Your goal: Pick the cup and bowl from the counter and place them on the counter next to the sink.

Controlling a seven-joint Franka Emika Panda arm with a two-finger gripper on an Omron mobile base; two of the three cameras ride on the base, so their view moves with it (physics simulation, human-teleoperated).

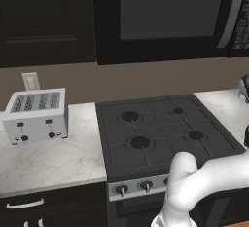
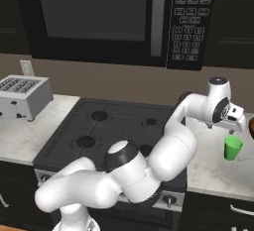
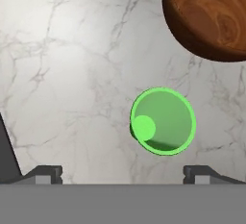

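Marble counter, left base view: white veined top (image 1: 53, 160) on both sides of a black stovetop (image 1: 163, 131); a silver toaster (image 1: 36, 115) stands on the left stretch, below a wall outlet (image 1: 30, 81).
Arm, left base view: a white link (image 1: 204, 177) rises from the lower right, across the stove's front edge with its knobs.
Microwave, right base view: black, with a keypad (image 2: 191, 22), hung over the stovetop (image 2: 114, 126).
Cup, right base view: bright green cup (image 2: 232, 147) upright on the counter (image 2: 218, 168) right of the stove.
Gripper, right base view: the wrist reaches out right, the hand (image 2: 232, 122) directly above the cup, apart from it.
Cup, hand view: seen from above (image 3: 163, 121), open mouth up, between and just ahead of the two finger tips.
Claw, hand view: gripper (image 3: 123, 174) released, fingers (image 3: 45, 172) spread wide at each side, grasping nothing.
Bowl, hand view: glossy reddish-brown bowl (image 3: 211, 14) at the upper right on the marble (image 3: 72, 64), near the cup but not touching it.
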